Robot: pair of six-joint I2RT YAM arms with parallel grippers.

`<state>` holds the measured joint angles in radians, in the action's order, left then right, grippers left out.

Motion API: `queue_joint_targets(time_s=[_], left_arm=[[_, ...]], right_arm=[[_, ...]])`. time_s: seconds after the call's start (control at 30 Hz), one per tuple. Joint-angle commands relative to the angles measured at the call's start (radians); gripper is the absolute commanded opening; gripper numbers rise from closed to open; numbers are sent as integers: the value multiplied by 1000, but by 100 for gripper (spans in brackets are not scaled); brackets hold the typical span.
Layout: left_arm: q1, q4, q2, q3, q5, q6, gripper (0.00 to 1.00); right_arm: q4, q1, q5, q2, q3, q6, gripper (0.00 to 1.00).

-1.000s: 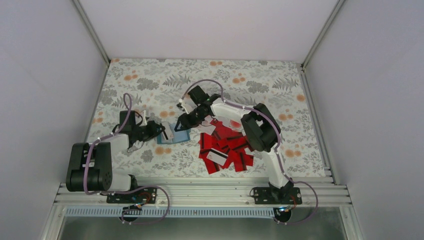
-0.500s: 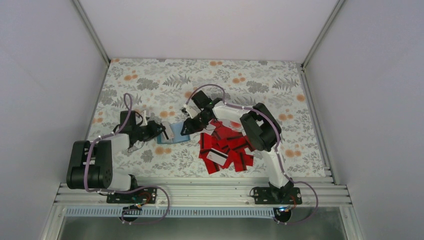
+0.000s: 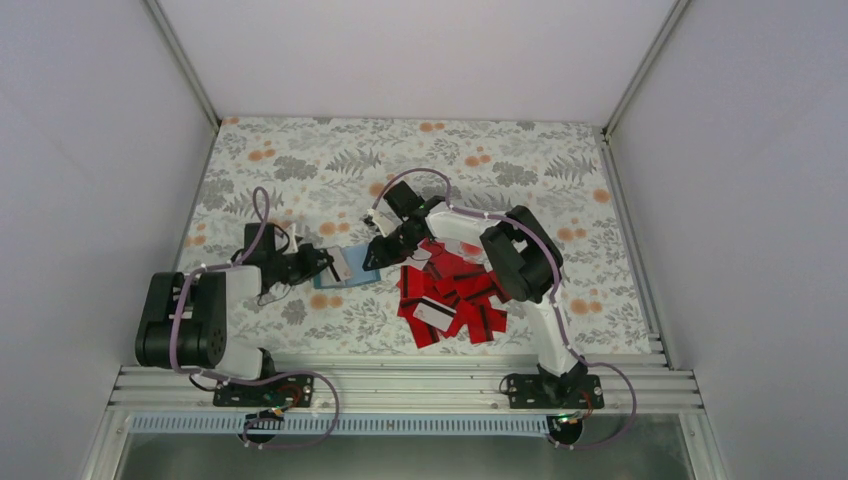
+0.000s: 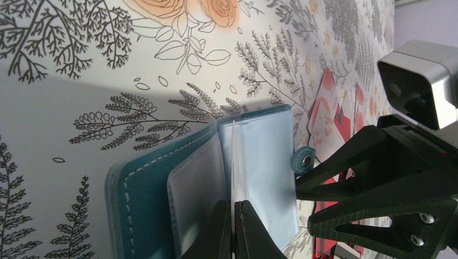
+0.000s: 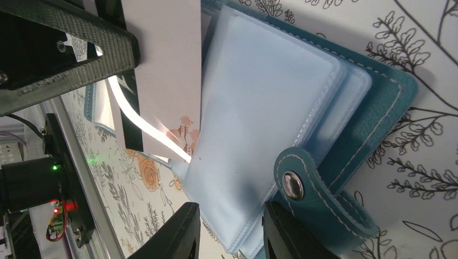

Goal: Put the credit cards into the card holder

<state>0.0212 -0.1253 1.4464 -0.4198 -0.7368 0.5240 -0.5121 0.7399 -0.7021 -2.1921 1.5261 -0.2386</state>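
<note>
The teal card holder (image 3: 335,279) lies open on the floral mat, its clear pockets (image 5: 259,108) fanned up and its snap tab (image 5: 294,183) loose. My left gripper (image 3: 322,262) is shut on a white card with a red spot (image 5: 162,65), held edge-on (image 4: 233,162) between the pockets; its fingertips (image 4: 234,204) meet on the card. My right gripper (image 3: 375,252) is open, its fingers (image 5: 186,232) straddling the free edge of a clear pocket. The red credit cards (image 3: 455,295) lie in a heap to the right of the holder.
The two grippers face each other closely over the holder; the right gripper's black body (image 4: 378,178) fills the right of the left wrist view. White walls enclose the mat on three sides. The aluminium rail (image 3: 400,385) runs along the near edge.
My left gripper has barely moved with the white card, over the holder. My right gripper has come down and nearer to the holder's right edge.
</note>
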Motion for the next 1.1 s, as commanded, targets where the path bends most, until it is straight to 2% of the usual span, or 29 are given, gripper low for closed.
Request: queue_joint_targets(time_s=[0.0,0.67,1.07], left_arm=[[-6,-1,27,0,-7,-44,2],[-7,48,77,-44,-28,-99,2],[-10,131,142,-99,-46,-127,2]], right_arm=[[13,-6,13,-8,-12,20,31],[-1,-7,-4,-8,-15,43,30],[5,-7,-11,-7,-15,38,30]])
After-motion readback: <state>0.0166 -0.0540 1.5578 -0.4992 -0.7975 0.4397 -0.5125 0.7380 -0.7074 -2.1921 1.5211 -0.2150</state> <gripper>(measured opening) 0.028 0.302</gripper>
